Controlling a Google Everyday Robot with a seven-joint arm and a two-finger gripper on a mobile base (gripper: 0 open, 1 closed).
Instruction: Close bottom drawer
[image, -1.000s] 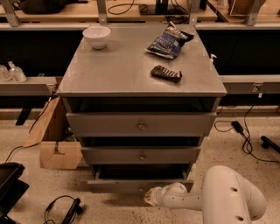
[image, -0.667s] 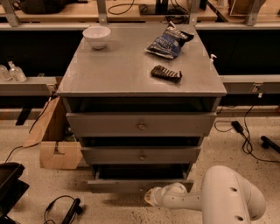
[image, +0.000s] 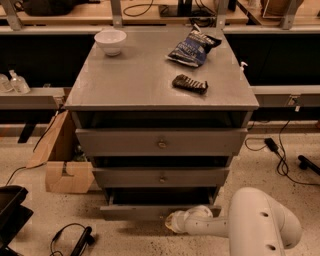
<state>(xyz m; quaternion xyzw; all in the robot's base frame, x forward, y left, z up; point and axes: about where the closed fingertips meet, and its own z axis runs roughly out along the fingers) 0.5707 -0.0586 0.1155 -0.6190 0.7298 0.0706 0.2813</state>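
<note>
The bottom drawer (image: 135, 211) is the lowest, slimmest grey front of the cabinet, pulled out a little toward me, with a dark gap above it. Its knob is hidden behind the arm. My gripper (image: 172, 221) is at the end of the white arm (image: 250, 225), which reaches in from the lower right. The gripper sits right at the middle of the drawer's front, where the knob would be, close to the floor.
The middle drawer (image: 162, 177) and top drawer (image: 161, 142) stand above it. On the cabinet top lie a white bowl (image: 110, 41), a blue chip bag (image: 192, 46) and a dark snack packet (image: 190, 84). A cardboard box (image: 62, 160) stands at the left; cables (image: 75, 240) lie on the floor.
</note>
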